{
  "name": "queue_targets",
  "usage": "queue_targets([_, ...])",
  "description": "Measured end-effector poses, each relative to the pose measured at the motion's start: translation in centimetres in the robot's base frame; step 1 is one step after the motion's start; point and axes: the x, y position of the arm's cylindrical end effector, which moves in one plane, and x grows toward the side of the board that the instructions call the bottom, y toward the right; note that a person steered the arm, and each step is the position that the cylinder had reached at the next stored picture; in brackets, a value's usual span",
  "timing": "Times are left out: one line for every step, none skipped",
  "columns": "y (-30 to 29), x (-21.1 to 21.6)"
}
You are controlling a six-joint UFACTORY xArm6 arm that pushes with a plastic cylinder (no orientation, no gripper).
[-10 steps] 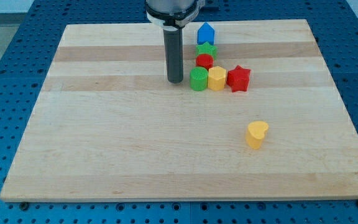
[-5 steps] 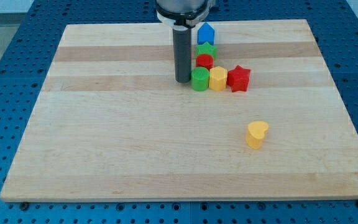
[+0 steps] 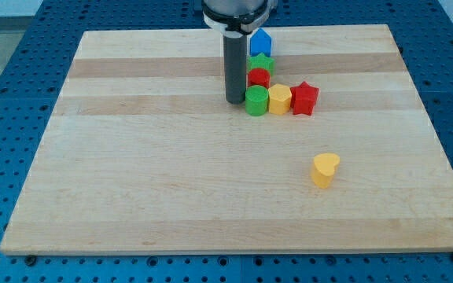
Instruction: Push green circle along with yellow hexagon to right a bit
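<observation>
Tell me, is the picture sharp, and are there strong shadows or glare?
Camera view: sharp throughout, with even light and no glare on the board; only soft, short shadows lie under my tip and the yellow heart.

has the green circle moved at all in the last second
Yes. The green circle has slid slightly toward the view's right, judged against the red circle above it. My tip is against its left side.
</observation>
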Motion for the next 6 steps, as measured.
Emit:
queue_targets([0.59, -0.02])
queue_targets([0.90, -0.02])
queue_targets([0.90, -0.05])
queue_targets([0.90, -0.07])
queue_targets([0.90, -0.47])
queue_targets([0.90, -0.52])
